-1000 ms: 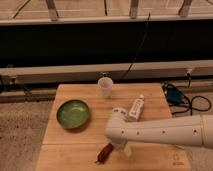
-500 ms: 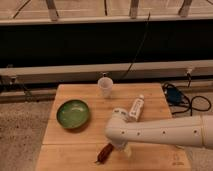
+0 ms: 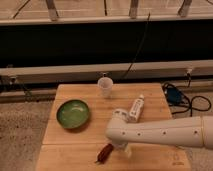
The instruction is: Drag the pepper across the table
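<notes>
Dark red pepper (image 3: 105, 152) lies near worktop (image 3: 150, 97) front edge, just left of hand (image 3: 125, 149), which hangs released w/ nothing gripped. Drag prob. not yet begun; contact & whole sweep left.

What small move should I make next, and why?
Probably shift the open gripper over the pepper, lower it and close. The gripper hangs right beside the pepper near the front edge of the table, and the pepper looks unheld.

Table (image 3: 80, 92): bowl (image 3: 73, 113) left, cup (image 3: 105, 86) back, tube (image 3: 136, 108) right of ctr, pepper (image 3: 105, 152) front, claw (image 3: 124, 148) beside it.
</notes>
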You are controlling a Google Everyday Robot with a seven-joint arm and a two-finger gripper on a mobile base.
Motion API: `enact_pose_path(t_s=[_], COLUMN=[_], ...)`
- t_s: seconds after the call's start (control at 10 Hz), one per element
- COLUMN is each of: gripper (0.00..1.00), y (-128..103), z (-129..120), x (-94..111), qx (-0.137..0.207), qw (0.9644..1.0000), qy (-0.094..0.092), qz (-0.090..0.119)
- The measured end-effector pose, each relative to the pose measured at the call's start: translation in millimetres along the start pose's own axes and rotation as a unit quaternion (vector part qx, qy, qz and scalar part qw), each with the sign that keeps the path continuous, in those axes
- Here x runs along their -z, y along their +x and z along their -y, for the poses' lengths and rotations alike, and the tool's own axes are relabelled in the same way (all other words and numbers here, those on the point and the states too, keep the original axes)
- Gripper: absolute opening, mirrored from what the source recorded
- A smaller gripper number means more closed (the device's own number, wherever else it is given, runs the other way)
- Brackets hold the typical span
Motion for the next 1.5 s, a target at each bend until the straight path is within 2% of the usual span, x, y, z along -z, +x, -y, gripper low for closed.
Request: enact_pose_path(t_s=[1.5], gripper=[0.80], y=[-0.1], z=[-2.1], x=[-9.6], qx=[0.015], qw=[0.9999], qy=[-0.006], qz=[0.005])
